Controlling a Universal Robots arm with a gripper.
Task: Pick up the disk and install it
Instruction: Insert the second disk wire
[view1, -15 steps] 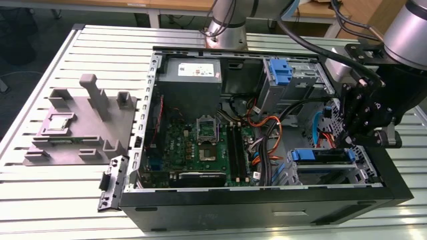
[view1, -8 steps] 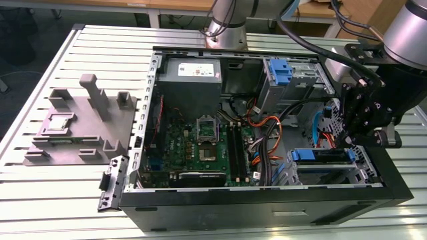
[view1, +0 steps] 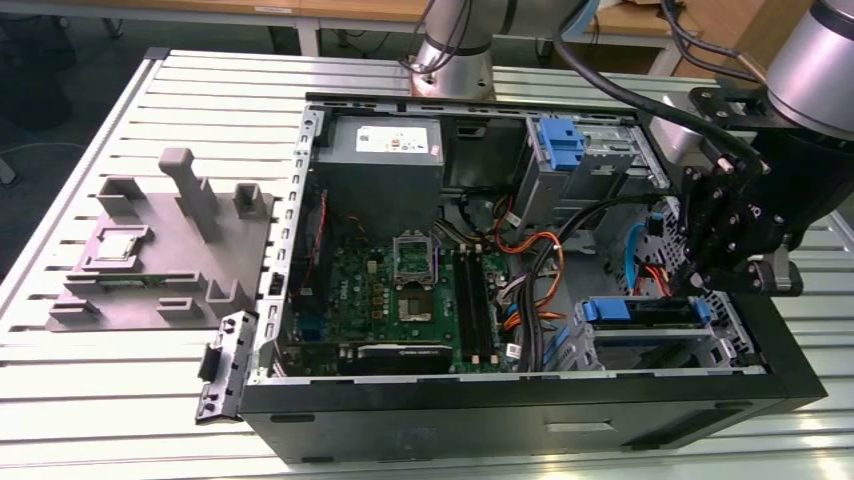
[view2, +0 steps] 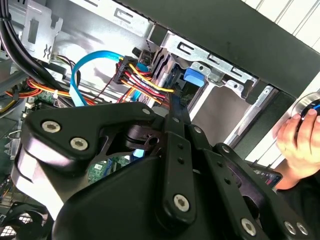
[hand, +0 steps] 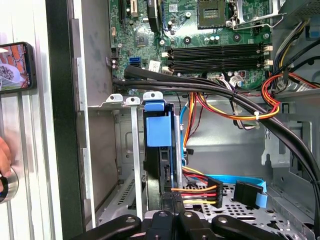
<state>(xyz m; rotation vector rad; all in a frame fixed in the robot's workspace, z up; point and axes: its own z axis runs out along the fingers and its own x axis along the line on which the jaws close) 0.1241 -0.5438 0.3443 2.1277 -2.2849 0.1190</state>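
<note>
In the exterior view we see an open computer case (view1: 534, 400) lying on a slatted metal desk (view1: 200, 90), with its motherboard (view1: 400, 290) exposed. The robot's black hand (view1: 714, 275) hangs over the case's side nearest the exterior view's right, just above a metal drive bay (view1: 654, 345). In that bay sits the disk (view1: 641, 312), showing as a dark slab with a blue plastic rail. A grey fixture block (view1: 160, 245) lies on the desk towards the exterior view's left, well apart from the work.

In the second wrist view the hand's black linkages (view2: 150, 165) dominate. The fingers (view2: 176, 114) look drawn close together, reaching towards the bay, where a blue tab (view2: 192, 76) peeps out beside red, yellow and orange cables (view2: 145, 82). A person's hand (view2: 297, 142) rests outside the case.

In the first wrist view the disk (hand: 159, 150) stands edge-on in the bay, its blue rail uppermost. The hand (hand: 172, 207) is closed and pressed against the disk's near end; we cannot tell whether it pinches the edge or merely pushes.

We judge that picking up is done and installing is in hand, the disk being largely seated in the bay. The next move calls for a straight, gentle push along the bay's guides, keeping clear of the cables beside it.
</note>
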